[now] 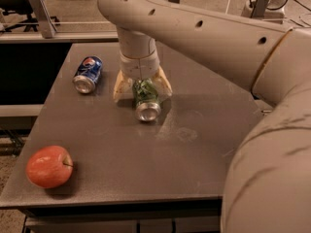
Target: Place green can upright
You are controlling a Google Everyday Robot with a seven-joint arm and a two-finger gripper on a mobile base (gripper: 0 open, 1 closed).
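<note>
The green can (146, 101) lies on its side near the middle of the grey table (194, 149), with its silver end facing the camera. My gripper (142, 89) hangs straight down over the can's far part. Its two cream fingers are spread open, one on each side of the can, and their tips are at table level. The can's far end is hidden behind the gripper.
A blue Pepsi can (88, 74) lies on its side at the table's back left. A red apple (49, 166) sits at the front left corner. My large cream arm (233, 47) fills the right side of the view.
</note>
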